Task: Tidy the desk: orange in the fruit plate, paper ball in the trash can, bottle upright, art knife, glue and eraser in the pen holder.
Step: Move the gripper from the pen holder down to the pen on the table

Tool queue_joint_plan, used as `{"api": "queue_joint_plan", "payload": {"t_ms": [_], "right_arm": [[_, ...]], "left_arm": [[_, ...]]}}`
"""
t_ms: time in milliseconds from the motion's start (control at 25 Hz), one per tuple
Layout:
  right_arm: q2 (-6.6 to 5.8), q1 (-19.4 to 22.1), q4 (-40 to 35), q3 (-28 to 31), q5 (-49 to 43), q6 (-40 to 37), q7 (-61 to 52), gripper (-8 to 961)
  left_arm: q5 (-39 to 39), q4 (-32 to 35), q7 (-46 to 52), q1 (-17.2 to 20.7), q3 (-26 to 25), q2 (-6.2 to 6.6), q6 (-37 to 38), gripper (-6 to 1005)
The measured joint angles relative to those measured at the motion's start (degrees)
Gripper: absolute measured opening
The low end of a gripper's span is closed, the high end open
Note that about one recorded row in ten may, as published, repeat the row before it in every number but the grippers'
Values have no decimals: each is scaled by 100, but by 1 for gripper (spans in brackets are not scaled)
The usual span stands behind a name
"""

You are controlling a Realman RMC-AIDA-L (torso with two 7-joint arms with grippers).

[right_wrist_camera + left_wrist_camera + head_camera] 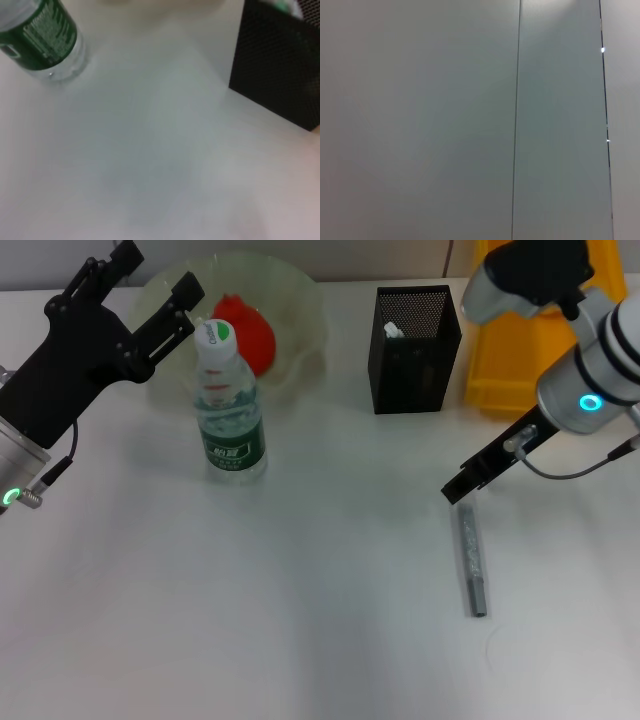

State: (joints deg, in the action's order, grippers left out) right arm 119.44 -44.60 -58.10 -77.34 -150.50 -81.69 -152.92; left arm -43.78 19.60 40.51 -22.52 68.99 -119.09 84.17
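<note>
Best done by lowering the right end effector (462, 490), fingers partly open and empty, squarely over the grey art knife (472, 560) lying on the white bench (300, 620) just beneath, opening first, gripping mid-length, then carrying to the pen holder (413, 350).

Red-orange orange (250, 330) – pale-green fruit plate (300, 300) – black mesh pen holder (414, 360).

Bright, even overhead light — soft faint shadows on the white desk (300, 620) — right wrist view blurred throughout.
</note>
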Motion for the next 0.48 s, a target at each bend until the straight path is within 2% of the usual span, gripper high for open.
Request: {"api": "queue_joint_plan", "payload": {"t_ms": [160, 480], "right_arm": [[14, -208, 395, -70, 13, 88, -7, 514], [16, -368, 646, -171, 1, 57, -203, 515]], "left_arm": [[2, -49, -67, 34, 0, 0, 35, 802], [2, -88, -129, 99, -9, -1, 47, 802]]}}
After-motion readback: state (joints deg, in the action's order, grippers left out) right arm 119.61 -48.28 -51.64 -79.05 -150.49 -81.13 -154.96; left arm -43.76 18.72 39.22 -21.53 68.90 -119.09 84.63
